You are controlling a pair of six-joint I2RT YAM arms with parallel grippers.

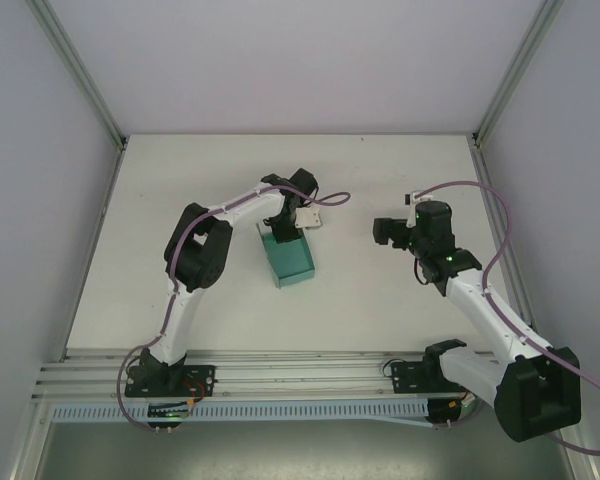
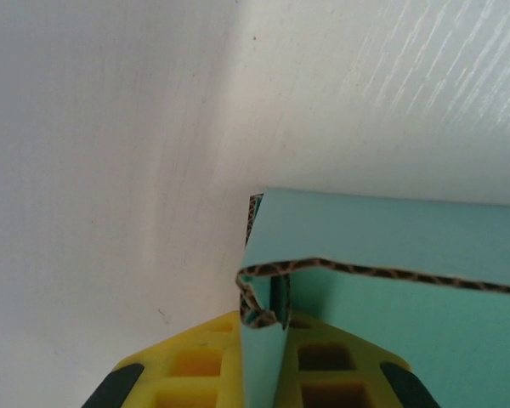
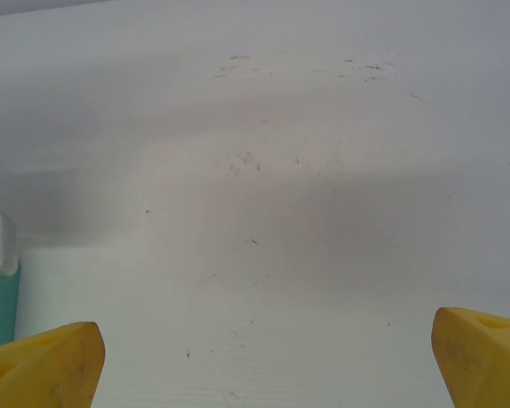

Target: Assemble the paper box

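1. Setting: robot laboratory test cell.
2. White table [image 1: 380, 180], lightly scuffed.
3. Plain walls [image 1: 40, 180] around it, on metal posts [image 1: 80, 70].
4. Left arm [image 1: 195, 262] and right arm [image 1: 480, 300], bolted to metal rail [image 1: 280, 362].

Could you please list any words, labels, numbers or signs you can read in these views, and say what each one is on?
None can be read. The paper box is plain teal card, the right gripper has unmarked yellow fingers, and the table bears only small dark scuffs.
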